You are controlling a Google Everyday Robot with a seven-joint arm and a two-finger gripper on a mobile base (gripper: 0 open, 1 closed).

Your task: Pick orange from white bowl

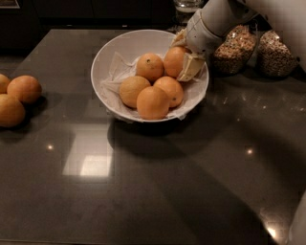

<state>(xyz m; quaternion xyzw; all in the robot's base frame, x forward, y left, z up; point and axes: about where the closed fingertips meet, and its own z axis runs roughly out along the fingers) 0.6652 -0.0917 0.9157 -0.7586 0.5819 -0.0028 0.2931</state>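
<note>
The orange sits at the back right of the white bowl, resting among the other fruit. It is round with no longer side. No stem dot shows on its skin, so I cannot tell which way it points. The skin is a deep, even orange with a fine matt dimpling.

The tool reaches in over the bowl's far right rim. Its cream fingers are spread to the fruit's width, one by its upper right and one against its lower right. They are still closing on the orange, which has not left the bowl.

Just left of it lies a smaller orange with a dark stem dot. In front are a paler, yellowish orange and two more, all touching.

The bowl is wide, shallow and glossy, lined with crumpled white paper. The white, smooth-cased arm comes down from the upper right.

Behind it stand two glass jars of grains, just beside the bowl. The worktop is dark, polished and speckled, with light glinting off it. Well apart at the left edge, three loose oranges huddle together.
</note>
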